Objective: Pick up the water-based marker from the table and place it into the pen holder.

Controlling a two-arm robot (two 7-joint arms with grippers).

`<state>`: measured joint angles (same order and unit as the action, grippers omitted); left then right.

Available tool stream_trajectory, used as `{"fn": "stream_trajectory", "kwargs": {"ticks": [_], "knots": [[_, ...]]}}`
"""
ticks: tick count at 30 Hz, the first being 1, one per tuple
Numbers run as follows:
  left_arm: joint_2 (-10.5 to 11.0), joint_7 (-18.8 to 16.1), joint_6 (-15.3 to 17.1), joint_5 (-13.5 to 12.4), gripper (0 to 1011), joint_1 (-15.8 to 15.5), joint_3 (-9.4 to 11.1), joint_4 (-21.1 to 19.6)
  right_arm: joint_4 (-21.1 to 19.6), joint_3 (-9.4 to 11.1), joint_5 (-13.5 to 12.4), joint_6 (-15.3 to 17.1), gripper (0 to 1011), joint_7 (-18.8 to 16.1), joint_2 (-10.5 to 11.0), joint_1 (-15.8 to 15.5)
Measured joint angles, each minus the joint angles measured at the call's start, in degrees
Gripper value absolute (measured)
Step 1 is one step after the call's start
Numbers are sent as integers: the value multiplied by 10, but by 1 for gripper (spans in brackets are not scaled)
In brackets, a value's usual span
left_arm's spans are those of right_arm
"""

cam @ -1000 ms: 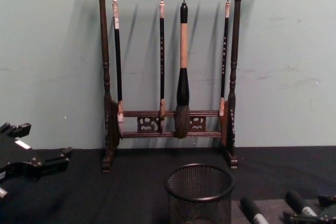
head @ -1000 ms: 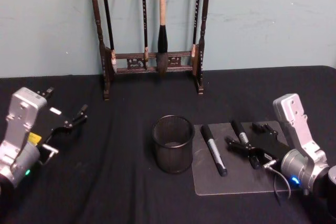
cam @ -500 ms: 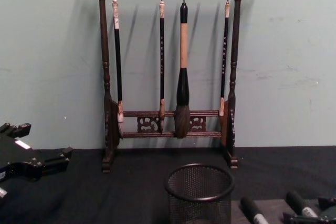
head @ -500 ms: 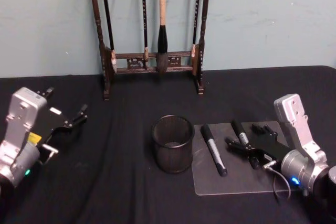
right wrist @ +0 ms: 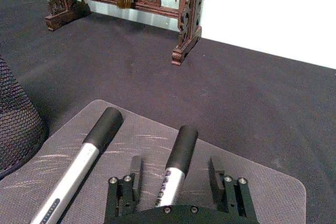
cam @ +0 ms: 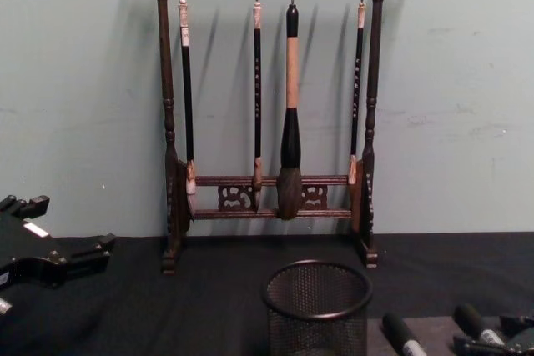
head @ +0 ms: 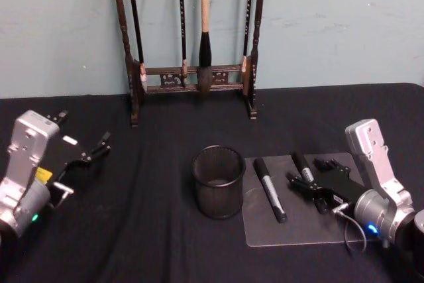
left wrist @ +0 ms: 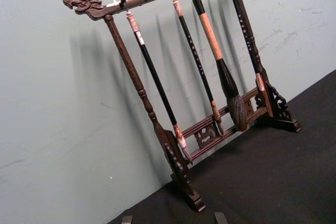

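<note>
Two black-capped water-based markers lie on a grey mat [head: 318,223]: one [head: 270,189] next to the pen holder, the other [head: 302,166] further right. The pen holder [head: 218,181], a round black mesh cup, stands upright left of the mat, also seen in the chest view [cam: 317,306]. My right gripper [head: 310,173] is open low over the mat, one finger on each side of the right-hand marker [right wrist: 177,157] without touching it. The other marker [right wrist: 86,163] lies beside it. My left gripper [head: 86,152] rests open at the far left, away from all this.
A tall dark wooden brush rack [head: 192,77] with several hanging brushes stands at the back against the wall, also in the left wrist view [left wrist: 173,145]. Black cloth covers the table [head: 146,230]. Open cloth lies between the left gripper and the pen holder.
My right gripper has started to close around the right-hand marker. The markers, the pen holder and the left arm have not moved.
</note>
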<state>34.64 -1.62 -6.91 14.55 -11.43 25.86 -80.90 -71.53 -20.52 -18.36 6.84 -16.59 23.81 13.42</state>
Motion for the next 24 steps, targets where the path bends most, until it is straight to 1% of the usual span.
{"fn": "stream_trajectory", "kwargs": {"ticks": [1,3,4,9,10,12,13,14,15,16,17,18,20,24], "knots": [[0,0,0,0,1009,0,0,0,0,0,0,0,810,0,0,0],[0,0,0,0,1009,0,0,0,0,0,0,0,765,0,0,0],[0,0,0,0,1009,0,0,0,0,0,0,0,710,0,0,0],[0,0,0,0,1009,0,0,0,0,-1,0,0,570,1,0,0],[0,0,0,0,1009,0,0,0,-1,-1,0,0,504,1,0,0],[0,0,0,0,1009,0,0,0,-1,-1,0,-1,473,1,1,0],[0,0,0,0,1009,0,0,0,-1,-1,0,-1,422,1,1,0],[0,0,0,0,1009,0,0,0,-1,-1,0,-1,422,1,1,0],[0,0,0,0,1009,0,0,0,-1,-1,0,-1,365,1,1,0],[0,0,0,0,1009,0,0,0,-1,-1,0,-1,329,1,1,0],[0,0,0,0,1009,0,0,0,-1,-1,0,-1,329,1,1,0],[0,0,0,0,1009,0,0,0,-1,-1,0,-1,273,1,1,0],[0,0,0,0,1009,0,0,0,-1,-1,0,-1,246,1,1,0],[0,0,0,0,1009,0,0,0,-1,-1,0,-1,237,1,1,0]]}}
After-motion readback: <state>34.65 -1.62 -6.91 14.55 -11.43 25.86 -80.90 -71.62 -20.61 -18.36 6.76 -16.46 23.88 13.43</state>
